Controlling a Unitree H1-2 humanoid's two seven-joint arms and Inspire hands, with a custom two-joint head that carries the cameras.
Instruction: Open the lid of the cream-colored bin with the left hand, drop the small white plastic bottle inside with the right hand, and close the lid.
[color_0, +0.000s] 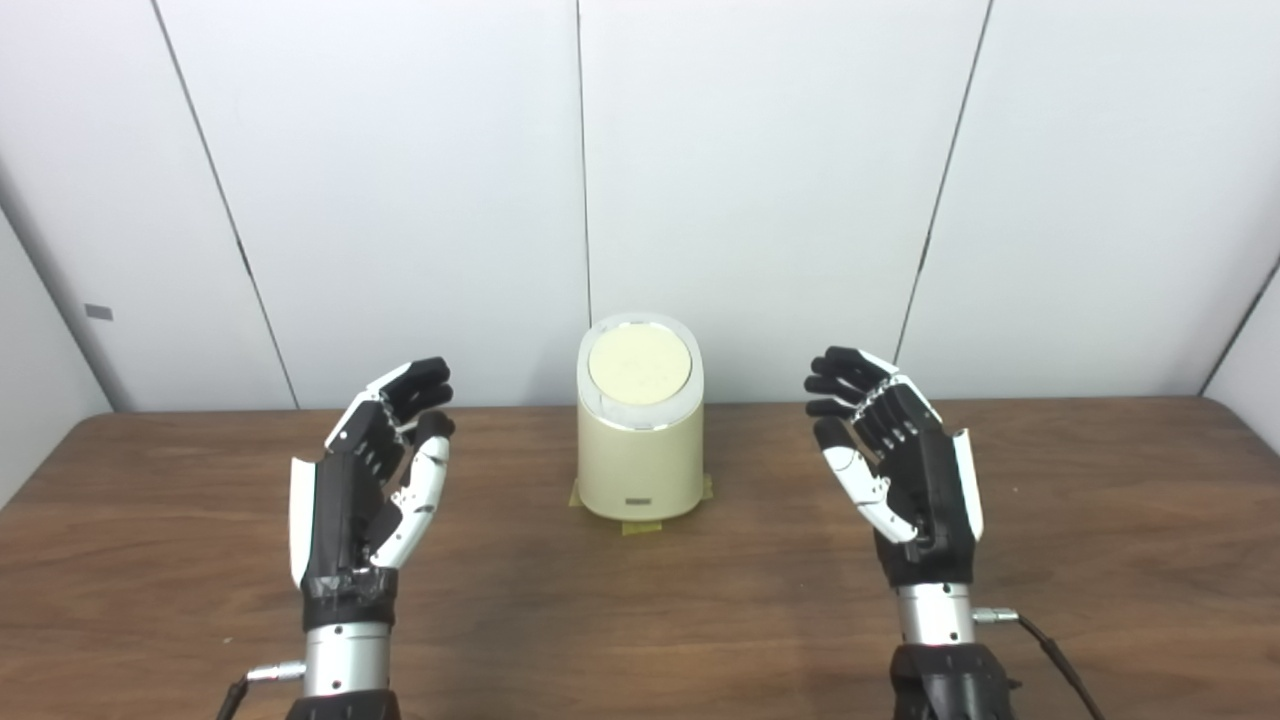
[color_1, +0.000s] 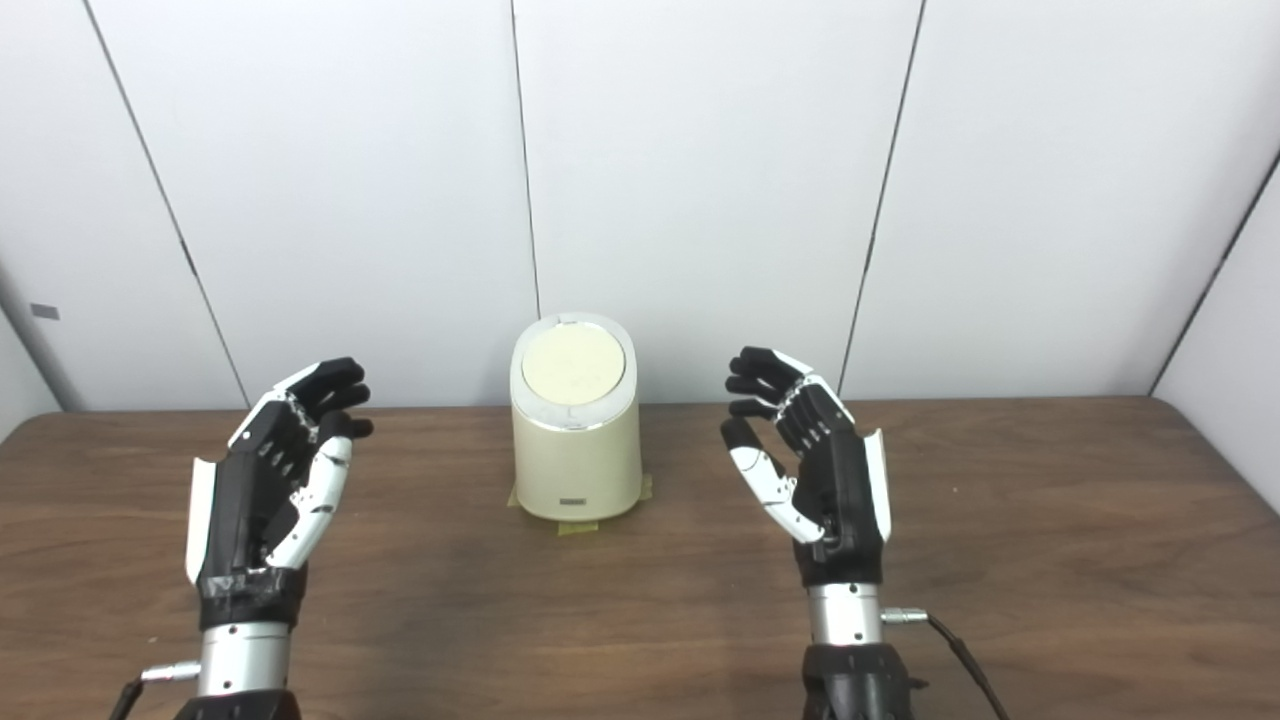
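Observation:
The cream-colored bin (color_0: 640, 440) stands upright at the middle back of the wooden table (color_0: 640, 620), its round lid (color_0: 640, 364) shut flat on top. My left hand (color_0: 372, 470) is raised to the left of the bin, open and empty, palm facing inward. My right hand (color_0: 895, 465) is raised to the right of the bin, open and empty, palm facing inward. Both hands are well apart from the bin. No small white plastic bottle shows in either view.
Yellow tape (color_0: 640, 524) marks the bin's foot. White wall panels (color_0: 760, 180) rise right behind the table's far edge. A cable (color_0: 1050, 650) hangs from my right wrist.

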